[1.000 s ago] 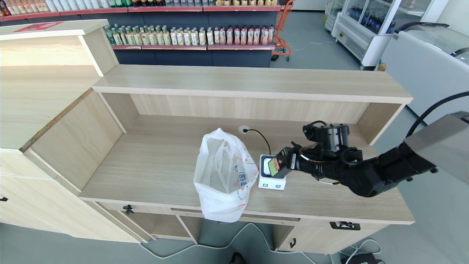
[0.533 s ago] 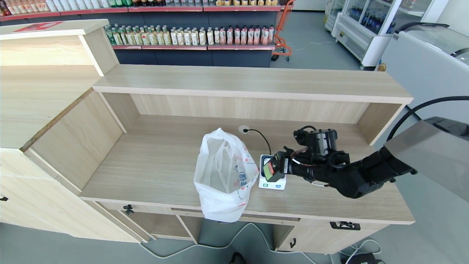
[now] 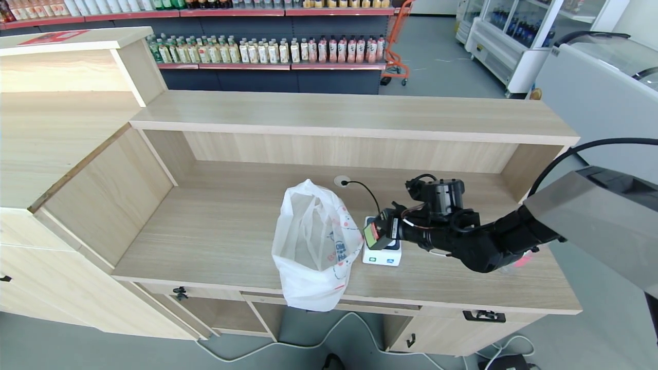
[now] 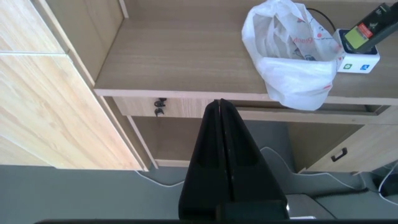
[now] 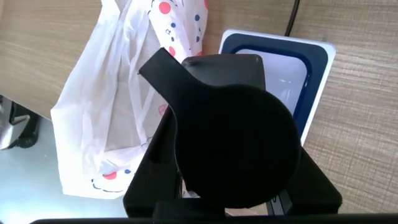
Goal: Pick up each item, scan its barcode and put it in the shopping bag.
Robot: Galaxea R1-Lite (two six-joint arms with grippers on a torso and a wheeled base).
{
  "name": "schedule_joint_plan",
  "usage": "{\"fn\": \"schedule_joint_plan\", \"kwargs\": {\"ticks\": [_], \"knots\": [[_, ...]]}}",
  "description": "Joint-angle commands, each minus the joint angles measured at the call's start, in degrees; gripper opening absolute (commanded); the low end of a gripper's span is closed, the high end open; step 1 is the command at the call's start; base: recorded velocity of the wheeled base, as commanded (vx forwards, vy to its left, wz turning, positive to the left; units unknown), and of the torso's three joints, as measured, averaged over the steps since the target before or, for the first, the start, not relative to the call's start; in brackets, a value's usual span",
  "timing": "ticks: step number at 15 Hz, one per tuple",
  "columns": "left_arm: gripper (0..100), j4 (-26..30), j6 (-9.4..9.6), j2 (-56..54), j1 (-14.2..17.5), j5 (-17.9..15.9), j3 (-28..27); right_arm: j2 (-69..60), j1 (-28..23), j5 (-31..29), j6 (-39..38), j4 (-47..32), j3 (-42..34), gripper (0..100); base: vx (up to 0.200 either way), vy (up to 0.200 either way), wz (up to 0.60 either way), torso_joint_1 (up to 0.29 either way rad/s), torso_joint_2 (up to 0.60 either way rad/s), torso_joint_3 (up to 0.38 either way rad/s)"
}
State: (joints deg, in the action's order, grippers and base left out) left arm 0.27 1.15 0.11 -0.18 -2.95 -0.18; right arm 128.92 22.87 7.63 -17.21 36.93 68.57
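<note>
A white plastic shopping bag [image 3: 313, 246] stands open near the front edge of the wooden counter [image 3: 216, 231]. Just to its right sits a small white scanner [image 3: 383, 253] with a dark window. My right gripper [image 3: 373, 235] hovers over the scanner's left side, shut on a small green item with a red edge [image 3: 369, 238], close to the bag's rim. The right wrist view has the bag [image 5: 112, 124] and the scanner [image 5: 314, 68] below the gripper. My left gripper [image 4: 219, 107] hangs high in front of the counter, shut and holding nothing, with the bag [image 4: 292, 53] and the green item [image 4: 359, 36] farther off.
A black cable [image 3: 367, 192] runs from the scanner to a round hole [image 3: 342, 181] in the counter. A raised ledge [image 3: 354, 115] borders the back, and a slanted side wall [image 3: 108, 200] the left. Drawers and a handle [image 3: 483, 316] lie under the front edge.
My right gripper has carried the green item leftward and slightly down, from the scanner's right side to its left side near the bag. The bag and scanner have stayed put.
</note>
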Motion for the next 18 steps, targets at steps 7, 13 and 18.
{"fn": "schedule_joint_plan", "kwargs": {"ticks": [7,13,18], "knots": [[0,0.0,0.00,0.0,0.0,0.0,0.0,3.9,0.3,0.2,-0.1,-0.1,4.7,0,0.000,0.000,0.00,0.000,0.00,0.000],[0,0.0,0.00,0.0,0.0,0.0,0.0,0.1,0.5,-0.1,-0.8,0.1,4.0,0,0.000,0.000,0.00,0.000,0.00,0.000],[0,0.0,0.00,0.0,0.0,0.0,0.0,-19.8,-0.5,-0.3,-3.6,5.1,-11.9,0,0.000,0.000,0.00,0.000,0.00,0.000]]}}
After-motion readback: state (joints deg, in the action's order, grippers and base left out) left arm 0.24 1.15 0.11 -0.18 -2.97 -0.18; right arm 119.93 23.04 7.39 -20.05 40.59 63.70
